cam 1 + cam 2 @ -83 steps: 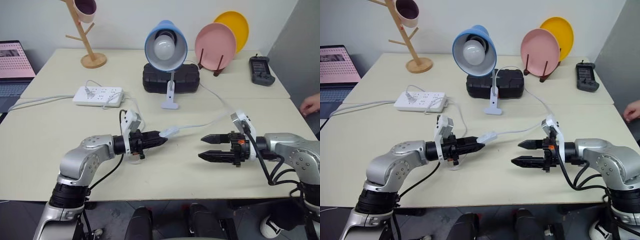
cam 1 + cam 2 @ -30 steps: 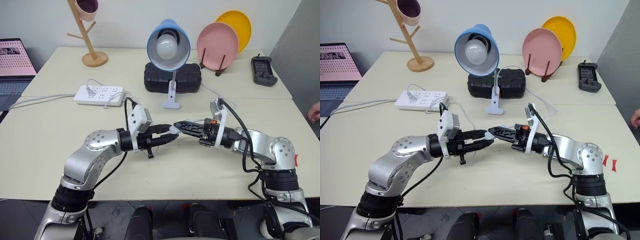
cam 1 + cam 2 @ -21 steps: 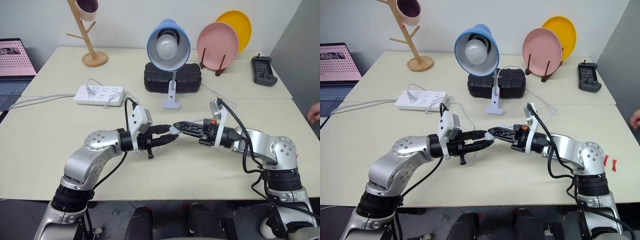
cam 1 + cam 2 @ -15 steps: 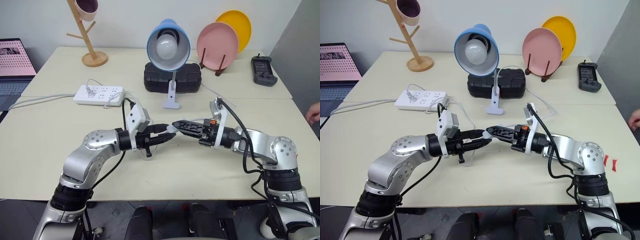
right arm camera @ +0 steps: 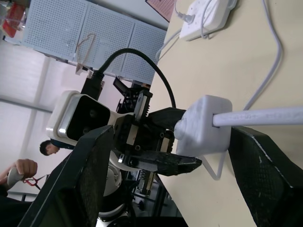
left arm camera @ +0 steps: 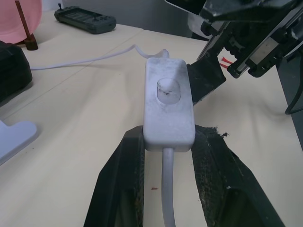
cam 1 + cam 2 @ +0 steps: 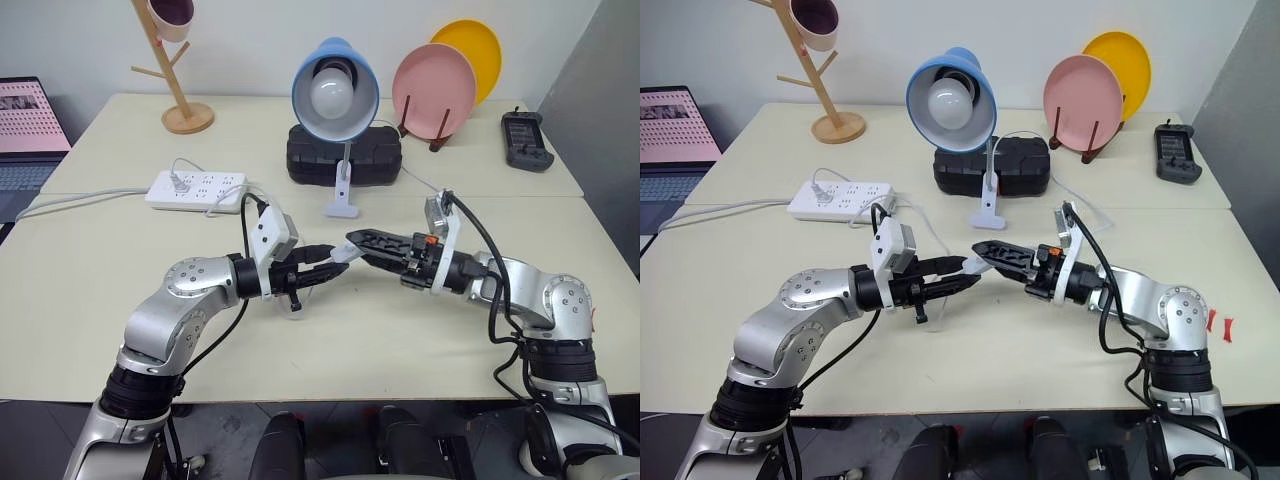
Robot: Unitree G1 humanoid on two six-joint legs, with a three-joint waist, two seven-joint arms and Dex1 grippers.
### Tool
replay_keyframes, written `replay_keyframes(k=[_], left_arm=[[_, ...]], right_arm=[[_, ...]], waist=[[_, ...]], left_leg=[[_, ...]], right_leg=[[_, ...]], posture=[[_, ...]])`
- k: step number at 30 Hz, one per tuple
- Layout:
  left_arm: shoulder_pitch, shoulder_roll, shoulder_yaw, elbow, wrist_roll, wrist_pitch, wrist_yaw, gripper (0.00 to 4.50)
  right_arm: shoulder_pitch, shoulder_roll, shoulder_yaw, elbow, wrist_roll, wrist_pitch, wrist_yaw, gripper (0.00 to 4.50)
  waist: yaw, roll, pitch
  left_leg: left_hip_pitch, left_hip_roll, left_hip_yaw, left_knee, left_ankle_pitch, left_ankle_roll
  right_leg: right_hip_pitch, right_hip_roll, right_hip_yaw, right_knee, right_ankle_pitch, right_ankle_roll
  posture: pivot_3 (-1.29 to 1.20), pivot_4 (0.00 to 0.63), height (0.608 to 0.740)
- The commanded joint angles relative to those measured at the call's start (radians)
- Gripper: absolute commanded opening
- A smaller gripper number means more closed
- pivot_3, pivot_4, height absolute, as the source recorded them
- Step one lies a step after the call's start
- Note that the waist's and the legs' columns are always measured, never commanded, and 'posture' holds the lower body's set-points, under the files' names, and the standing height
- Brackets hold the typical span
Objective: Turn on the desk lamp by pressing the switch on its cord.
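The white switch (image 6: pixel 168 101), its round button facing up, is clamped between the black fingers of my left gripper (image 6: pixel 170 142), which is shut on it a little above the table. The white cord (image 6: pixel 164 189) leaves both ends of the switch and runs back toward the desk lamp (image 7: pixel 335 90), which has a blue shade, a round white bulb and a white base behind the grippers. My right gripper (image 7: pixel 358 248) meets the left one tip to tip. It is open, with one finger (image 5: pixel 94 179) on each side of the switch (image 5: pixel 203 125).
Behind the lamp sits a black case (image 7: pixel 345 155). A white power strip (image 7: pixel 197 190) lies at the left, a wooden mug tree (image 7: pixel 180 95) and a laptop (image 7: pixel 30 125) further left. Pink (image 7: pixel 432 92) and yellow (image 7: pixel 470 50) plates and a black controller (image 7: pixel 525 140) stand at the back right.
My right gripper first swung in to the switch. Its jaws have narrowed a little around the switch. The left gripper has kept its hold in place.
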Motion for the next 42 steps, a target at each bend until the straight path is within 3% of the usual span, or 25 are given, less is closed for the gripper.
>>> replay_keyframes(k=[1,3,6,17,19,27,42], left_arm=[[-0.009,0.005,0.018,-0.02,-0.005,-0.014,-0.006,1.09],[-0.008,0.004,0.018,-0.023,-0.006,-0.013,-0.004,1.09],[-0.007,0.003,0.017,-0.027,-0.007,-0.011,-0.002,1.09],[-0.008,0.0,0.011,-0.032,-0.008,-0.007,0.001,1.09],[-0.007,0.0,0.011,-0.033,-0.008,-0.006,0.0,1.09],[-0.004,0.002,0.014,-0.036,-0.007,-0.003,-0.003,1.09],[-0.016,0.004,0.001,-0.009,0.024,-0.026,-0.017,1.09]], right_arm=[[0.001,0.003,0.002,-0.034,0.027,-0.005,-0.009,3.79],[-0.001,0.006,0.005,-0.032,0.027,-0.008,-0.014,3.79],[-0.003,0.012,0.007,-0.03,0.027,-0.013,-0.023,3.33],[-0.001,0.056,0.005,-0.038,0.027,-0.042,-0.081,0.68],[0.002,0.064,0.003,-0.041,0.027,-0.046,-0.093,0.47],[0.008,0.083,-0.004,-0.053,0.027,-0.053,-0.11,0.47],[-0.012,0.015,0.055,-0.102,0.027,-0.105,-0.223,0.47]], waist=[[0.0,0.0,0.0],[0.0,0.0,0.0],[0.0,0.0,0.0],[0.0,0.0,0.0],[0.0,0.0,0.0],[0.0,0.0,0.0],[-0.001,0.0,0.0]], left_leg=[[0.0,0.0,0.0,0.0,0.0,0.0],[0.0,0.0,0.0,0.0,0.0,0.0],[0.0,0.0,0.0,-0.001,0.0,0.0],[0.0,0.0,0.0,-0.001,0.0,0.0],[0.0,0.0,0.0,-0.001,0.0,0.0],[0.0,0.0,0.0,-0.002,0.0,0.0],[0.0,0.0,0.0,-0.003,0.0,0.0]], right_leg=[[0.0,0.0,0.0,0.0,0.0,0.0],[0.0,0.0,0.0,0.0,0.0,0.0],[0.0,0.0,0.0,0.0,0.0,0.0],[0.0,0.0,0.0,0.0,0.0,0.0],[-0.001,0.0,0.0,0.0,0.0,0.0],[-0.001,0.0,0.0,0.0,0.0,0.0],[-0.002,0.0,0.0,0.0,0.0,0.0]], posture=[[0.0,0.15,0.74],[0.0,0.15,0.74],[0.0,0.15,0.74],[0.0,0.15,0.74],[0.0,0.15,0.74],[0.0,0.15,0.74],[0.0,0.15,0.74]])
